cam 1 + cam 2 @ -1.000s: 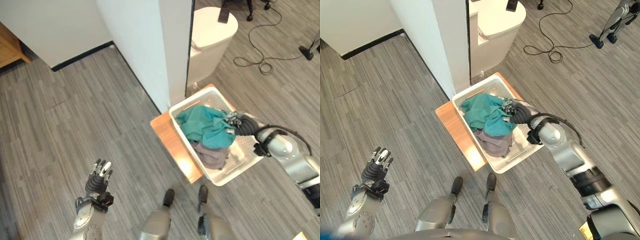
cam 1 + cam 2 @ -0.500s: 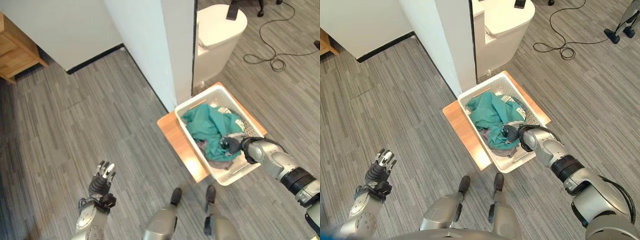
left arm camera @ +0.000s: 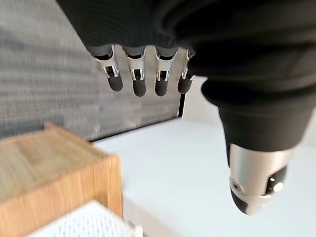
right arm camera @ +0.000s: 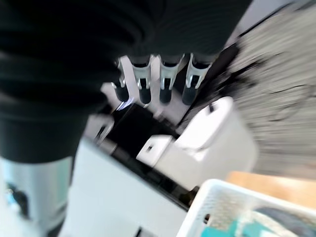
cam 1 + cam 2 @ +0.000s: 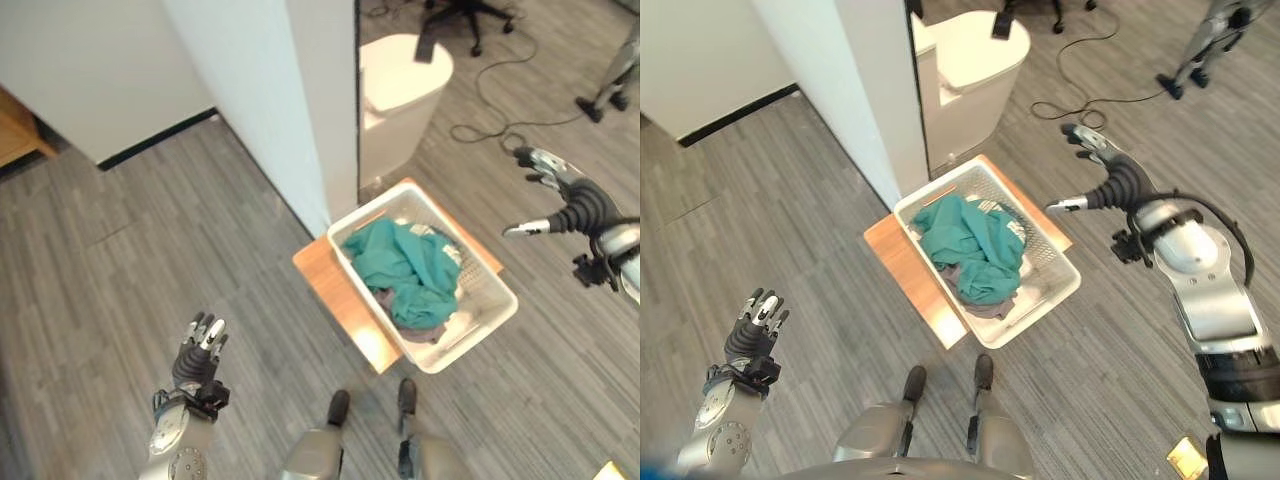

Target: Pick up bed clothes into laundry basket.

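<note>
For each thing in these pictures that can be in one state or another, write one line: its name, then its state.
laundry basket: upright on a wooden table, holding clothes.
teal cloth: crumpled in the basket, on top of the pile.
grey cloth: in the basket, mostly under the teal cloth.
left hand: open, empty, held over the floor.
right hand: open, empty, raised beside the basket.

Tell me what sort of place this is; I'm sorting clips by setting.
Probably an indoor test room or lab rather than a lived-in home: grey plank floor, a white partition wall, a loose cable and an office chair's base. A white basket of clothes sits on a wooden table.
</note>
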Controlling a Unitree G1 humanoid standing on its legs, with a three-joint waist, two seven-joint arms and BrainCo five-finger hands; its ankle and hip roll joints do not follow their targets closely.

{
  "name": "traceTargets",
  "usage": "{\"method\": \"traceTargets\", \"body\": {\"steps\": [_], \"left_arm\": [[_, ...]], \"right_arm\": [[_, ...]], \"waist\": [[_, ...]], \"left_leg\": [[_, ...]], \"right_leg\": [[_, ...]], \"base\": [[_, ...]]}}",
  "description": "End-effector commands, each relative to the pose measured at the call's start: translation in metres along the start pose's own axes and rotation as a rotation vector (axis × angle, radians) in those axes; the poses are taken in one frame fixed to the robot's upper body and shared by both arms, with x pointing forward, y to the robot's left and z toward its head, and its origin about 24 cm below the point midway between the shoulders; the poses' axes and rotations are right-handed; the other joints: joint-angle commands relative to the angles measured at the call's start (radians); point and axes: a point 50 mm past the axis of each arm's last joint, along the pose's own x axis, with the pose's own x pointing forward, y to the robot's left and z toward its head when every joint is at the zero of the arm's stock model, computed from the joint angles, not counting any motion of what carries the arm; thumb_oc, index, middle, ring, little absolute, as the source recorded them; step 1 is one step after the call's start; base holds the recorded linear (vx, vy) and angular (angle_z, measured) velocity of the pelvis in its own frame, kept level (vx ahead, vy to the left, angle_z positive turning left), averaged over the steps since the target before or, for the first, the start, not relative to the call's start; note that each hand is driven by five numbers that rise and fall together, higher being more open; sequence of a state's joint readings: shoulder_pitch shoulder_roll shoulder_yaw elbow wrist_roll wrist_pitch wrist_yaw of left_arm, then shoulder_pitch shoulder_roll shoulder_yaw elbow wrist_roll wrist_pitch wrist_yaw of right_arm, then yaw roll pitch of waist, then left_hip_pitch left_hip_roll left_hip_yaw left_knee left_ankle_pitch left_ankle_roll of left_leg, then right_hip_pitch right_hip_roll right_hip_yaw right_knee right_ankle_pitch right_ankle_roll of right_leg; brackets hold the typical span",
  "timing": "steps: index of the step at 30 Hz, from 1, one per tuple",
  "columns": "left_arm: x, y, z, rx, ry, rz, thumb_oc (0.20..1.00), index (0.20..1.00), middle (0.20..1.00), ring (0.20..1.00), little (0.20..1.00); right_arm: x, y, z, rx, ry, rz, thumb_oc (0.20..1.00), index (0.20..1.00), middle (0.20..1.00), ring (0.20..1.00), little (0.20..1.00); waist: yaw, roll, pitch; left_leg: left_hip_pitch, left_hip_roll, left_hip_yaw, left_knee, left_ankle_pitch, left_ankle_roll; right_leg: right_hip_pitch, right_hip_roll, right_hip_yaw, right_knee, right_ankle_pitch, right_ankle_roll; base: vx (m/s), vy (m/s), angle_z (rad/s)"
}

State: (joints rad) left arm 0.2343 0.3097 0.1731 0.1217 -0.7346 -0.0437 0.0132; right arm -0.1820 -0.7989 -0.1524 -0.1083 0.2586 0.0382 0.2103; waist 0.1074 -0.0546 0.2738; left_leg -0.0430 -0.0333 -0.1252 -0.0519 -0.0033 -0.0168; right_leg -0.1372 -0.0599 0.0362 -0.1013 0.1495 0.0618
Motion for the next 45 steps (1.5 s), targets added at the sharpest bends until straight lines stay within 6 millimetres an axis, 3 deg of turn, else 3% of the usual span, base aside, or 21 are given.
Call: {"method": "traceTargets", "body": {"steps": [1,5,8,10,12,14,19,23,24,25,26,30,31,32,33,34,35,38,42,44,45], "left_arm": [[-0.003,0.004,0.017,-0.009,-0.104,0.002,1.000,1.000,1.000,1.000,1.000],[-0.006,0.005,0.011,0.005,-0.097,0.059,1.000,1.000,1.000,1.000,1.000],[-0.014,0.010,0.005,0.068,-0.077,0.094,1.000,1.000,1.000,1.000,1.000],[-0.017,0.009,0.001,0.078,-0.062,0.088,1.000,1.000,1.000,1.000,1.000],[-0.020,-0.001,-0.015,0.061,-0.007,0.045,1.000,1.000,1.000,1.000,1.000],[-0.016,-0.013,-0.020,0.054,0.009,0.001,1.000,1.000,1.000,1.000,1.000],[-0.012,-0.016,-0.012,0.054,-0.040,0.004,1.000,1.000,1.000,1.000,1.000],[-0.003,-0.018,-0.003,0.100,-0.071,-0.021,1.000,1.000,1.000,1.000,1.000],[-0.003,-0.018,-0.003,0.100,-0.071,-0.021,1.000,1.000,1.000,1.000,1.000],[-0.004,-0.019,-0.002,0.092,-0.085,-0.019,1.000,1.000,1.000,1.000,1.000],[-0.005,-0.019,-0.002,0.085,-0.088,-0.013,1.000,1.000,1.000,1.000,1.000],[-0.021,-0.014,-0.011,0.046,-0.076,0.039,1.000,1.000,1.000,1.000,1.000],[-0.024,-0.012,-0.014,0.033,-0.066,0.051,1.000,1.000,1.000,1.000,1.000],[-0.025,-0.013,-0.016,0.016,-0.055,0.052,1.000,1.000,1.000,1.000,1.000],[-0.025,-0.014,-0.019,-0.005,-0.047,0.057,1.000,1.000,1.000,1.000,1.000],[-0.026,-0.013,-0.023,-0.003,-0.026,0.051,1.000,1.000,1.000,1.000,1.000],[-0.027,-0.015,-0.026,-0.012,-0.011,0.043,1.000,1.000,1.000,1.000,1.000],[-0.032,-0.014,-0.029,0.008,0.013,0.019,1.000,1.000,1.000,1.000,1.000],[-0.019,-0.031,-0.022,0.032,-0.010,-0.060,1.000,1.000,1.000,1.000,1.000],[-0.018,-0.037,-0.022,0.032,-0.006,-0.097,1.000,1.000,1.000,1.000,1.000],[-0.018,-0.038,-0.024,0.034,0.002,-0.099,1.000,1.000,1.000,1.000,1.000]], "right_arm": [[-0.010,-0.013,0.000,0.228,-0.142,-0.311,1.000,1.000,1.000,1.000,1.000],[-0.045,0.028,-0.051,0.548,-0.013,-0.514,1.000,1.000,1.000,1.000,1.000],[-0.077,0.056,-0.079,0.532,0.194,-0.456,1.000,1.000,1.000,1.000,1.000],[-0.085,0.066,-0.086,0.556,0.242,-0.438,1.000,1.000,1.000,1.000,1.000],[-0.105,0.097,-0.098,0.618,0.359,-0.316,1.000,1.000,1.000,1.000,1.000],[-0.096,0.098,-0.093,0.601,0.333,-0.285,1.000,1.000,1.000,1.000,1.000],[-0.073,0.092,-0.083,0.566,0.246,-0.295,1.000,1.000,1.000,1.000,1.000],[-0.078,0.086,-0.086,0.570,0.251,-0.356,1.000,1.000,1.000,1.000,1.000],[-0.078,0.086,-0.086,0.570,0.251,-0.355,1.000,1.000,1.000,1.000,1.000],[-0.084,0.082,-0.085,0.573,0.243,-0.381,1.000,1.000,1.000,1.000,1.000],[-0.083,0.082,-0.084,0.583,0.229,-0.390,1.000,1.000,1.000,1.000,1.000],[-0.084,0.079,-0.083,0.604,0.221,-0.391,1.000,1.000,1.000,1.000,1.000],[-0.085,0.077,-0.084,0.603,0.223,-0.394,1.000,1.000,1.000,1.000,1.000],[-0.085,0.075,-0.083,0.602,0.220,-0.395,1.000,1.000,1.000,1.000,1.000],[-0.083,0.073,-0.082,0.593,0.211,-0.393,1.000,1.000,1.000,1.000,1.000],[-0.084,0.075,-0.082,0.586,0.220,-0.394,1.000,1.000,1.000,1.000,1.000],[-0.084,0.076,-0.082,0.589,0.222,-0.393,1.000,1.000,1.000,1.000,1.000],[-0.093,0.090,-0.086,0.697,0.242,-0.396,1.000,1.000,1.000,1.000,1.000],[-0.104,0.092,-0.088,0.690,0.264,-0.409,1.000,1.000,1.000,1.000,1.000],[-0.104,0.092,-0.089,0.697,0.271,-0.416,1.000,1.000,1.000,1.000,1.000],[-0.104,0.098,-0.090,0.694,0.288,-0.379,1.000,1.000,1.000,1.000,1.000]], "waist": [[-0.008,0.041,-0.066],[-0.030,0.058,-0.090],[-0.051,0.065,-0.098],[-0.057,0.068,-0.101],[-0.077,0.074,-0.110],[-0.081,0.083,-0.116],[-0.071,0.102,-0.104],[-0.096,0.104,-0.114],[-0.098,0.103,-0.114],[-0.088,0.101,-0.121],[-0.085,0.098,-0.120],[-0.043,0.095,-0.097],[-0.041,0.096,-0.080],[-0.055,0.092,-0.065],[-0.076,0.078,-0.060],[-0.080,0.071,-0.063],[-0.095,0.054,-0.062],[-0.134,0.050,-0.081],[-0.209,0.088,-0.113],[-0.218,0.102,-0.116],[-0.220,0.121,-0.115]], "left_leg": [[-0.023,0.001,-0.030,-0.035,0.019,0.004],[-0.005,-0.001,-0.023,-0.035,0.006,0.006],[0.010,0.003,-0.009,-0.035,0.000,0.005],[0.015,0.004,-0.005,-0.035,-0.001,0.004],[0.031,0.004,0.007,-0.035,-0.004,0.004],[0.043,0.007,0.008,-0.035,-0.005,0.008],[0.056,0.015,0.014,-0.033,-0.001,0.010],[0.022,0.009,-0.104,0.005,0.036,0.002],[0.022,0.008,-0.105,0.006,0.035,0.002],[-0.003,-0.014,-0.185,0.024,0.056,-0.017],[-0.028,-0.028,-0.219,0.028,0.073,-0.028],[-0.135,-0.042,-0.258,0.039,0.157,-0.076],[-0.162,-0.041,-0.235,0.057,0.164,-0.085],[-0.177,-0.027,-0.137,0.096,0.141,-0.068],[-0.175,0.011,0.023,0.161,0.098,-0.046],[-0.173,0.034,0.090,0.195,0.073,-0.043],[-0.148,0.068,0.192,0.259,0.009,-0.033],[-0.043,0.129,0.291,0.299,-0.059,-0.039],[0.099,0.183,0.461,0.195,-0.099,-0.075],[0.092,0.171,0.457,0.150,-0.072,-0.075],[0.101,0.147,0.423,0.088,-0.068,-0.057]], "right_leg": [[0.071,-0.052,-0.031,0.067,-0.158,0.074],[0.086,-0.050,-0.025,0.061,-0.170,0.069],[0.096,-0.048,-0.019,0.060,-0.172,0.066],[0.099,-0.048,-0.016,0.060,-0.173,0.065],[0.104,-0.047,-0.007,0.067,-0.175,0.064],[0.100,-0.043,0.005,0.106,-0.189,0.064],[0.051,-0.023,0.013,0.226,-0.216,0.063],[0.091,0.120,0.265,0.357,-0.330,0.034],[0.091,0.119,0.264,0.359,-0.331,0.034],[0.129,0.146,0.344,0.361,-0.362,0.012],[0.153,0.143,0.348,0.325,-0.362,0.000],[0.188,0.127,0.262,0.213,-0.337,-0.037],[0.186,0.123,0.238,0.201,-0.324,-0.039],[0.173,0.110,0.202,0.199,-0.310,-0.038],[0.151,0.084,0.143,0.196,-0.288,-0.027],[0.143,0.071,0.095,0.181,-0.278,-0.025],[0.131,0.039,0.029,0.173,-0.263,-0.023],[0.114,0.004,-0.097,0.161,-0.247,-0.015],[0.093,-0.055,-0.324,0.208,-0.257,0.019],[0.095,-0.061,-0.356,0.207,-0.243,0.022],[0.074,-0.081,-0.370,0.274,-0.238,0.034]], "base": [[0.06,0.003,-0.06],[0.05,0.016,-0.11],[0.01,0.001,-0.02],[0.01,-0.005,-0.07],[0.00,-0.015,-0.17],[0.00,-0.021,-0.07],[-0.04,-0.023,-0.13],[-0.03,-0.113,0.45],[-0.08,-0.184,1.29],[-0.14,-0.222,1.16],[-0.24,-0.337,0.83],[-0.29,-0.280,1.58],[-0.41,-0.181,1.10],[-0.50,-0.144,1.61],[-0.48,-0.134,2.07],[-0.49,-0.137,2.34],[-0.39,-0.100,2.00],[-0.32,-0.043,1.57],[-0.20,0.059,1.44],[-0.07,0.127,1.54],[-0.04,0.150,1.97]]}}
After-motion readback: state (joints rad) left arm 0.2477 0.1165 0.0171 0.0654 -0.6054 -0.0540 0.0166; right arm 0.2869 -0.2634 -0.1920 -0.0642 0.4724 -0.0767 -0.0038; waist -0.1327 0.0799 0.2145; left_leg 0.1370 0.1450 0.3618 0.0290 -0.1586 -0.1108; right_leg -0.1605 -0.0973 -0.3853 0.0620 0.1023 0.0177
